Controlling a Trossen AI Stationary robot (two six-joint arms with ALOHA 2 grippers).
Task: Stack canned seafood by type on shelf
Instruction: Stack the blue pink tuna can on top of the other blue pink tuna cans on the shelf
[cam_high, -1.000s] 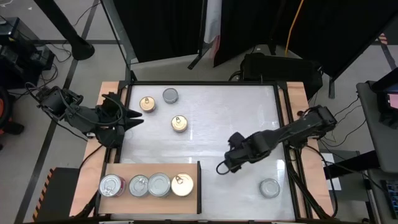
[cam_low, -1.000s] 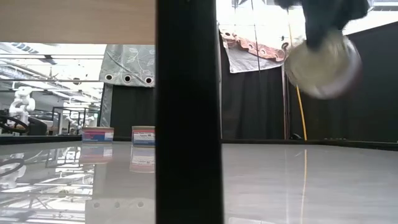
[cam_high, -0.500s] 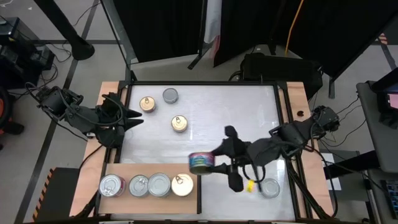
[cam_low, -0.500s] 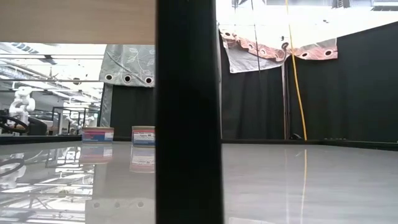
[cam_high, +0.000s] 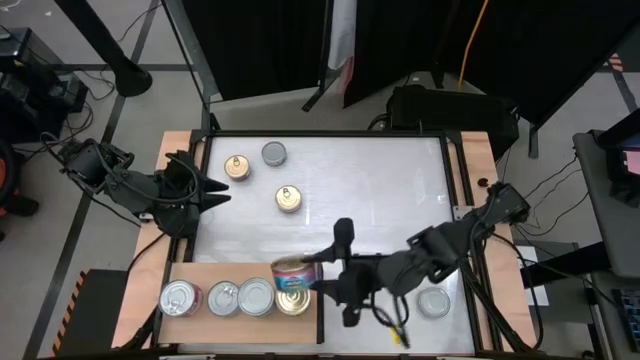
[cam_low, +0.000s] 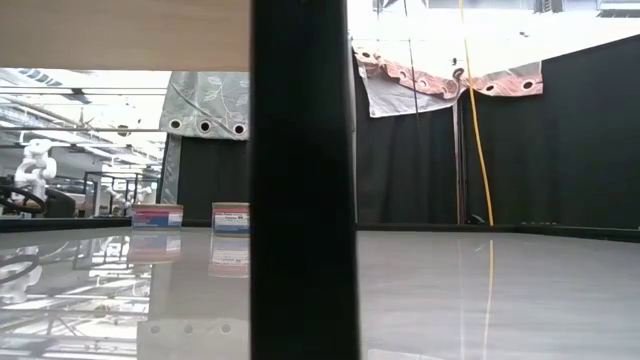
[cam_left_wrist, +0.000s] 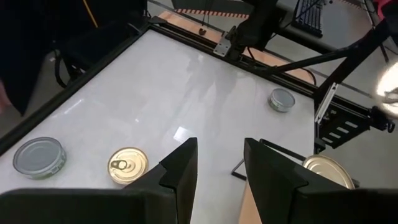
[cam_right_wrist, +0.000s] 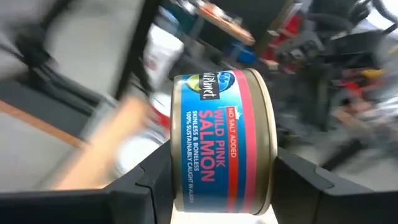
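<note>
My right gripper (cam_high: 312, 280) is shut on a blue-and-red salmon can (cam_high: 294, 274) and holds it in the air over the right end of the wooden shelf (cam_high: 200, 272). Below it, a row of cans stands on the shelf: silver-lidded ones (cam_high: 178, 297) (cam_high: 256, 297) and a gold-lidded one (cam_high: 292, 302) partly hidden by the held can. My left gripper (cam_high: 215, 188) waits open at the table's left edge, with nothing between its fingers (cam_left_wrist: 180, 174). Neither gripper shows in the low view. My right gripper pinches the salmon can between its two fingers (cam_right_wrist: 146, 183), one against each flat end. The labelled wall (cam_right_wrist: 211, 143) faces the wrist camera. The fingers reach in about level from the table's right. The can is tipped onto its side and lifted clear of the shelf.
Loose on the white table are two gold-lidded cans (cam_high: 237, 168) (cam_high: 288, 198), a silver one (cam_high: 274, 153) at the far left and another silver one (cam_high: 433, 301) at the near right. The shelf's dark upright edge (cam_low: 303, 180) blocks the middle of the low view.
My right gripper has risen, rolled over and swung from pointing down to about level. It has carried the salmon can toward the table's left, from mid-table to above the shelf's right end. The can has turned from hanging under the gripper to lying on its side.
</note>
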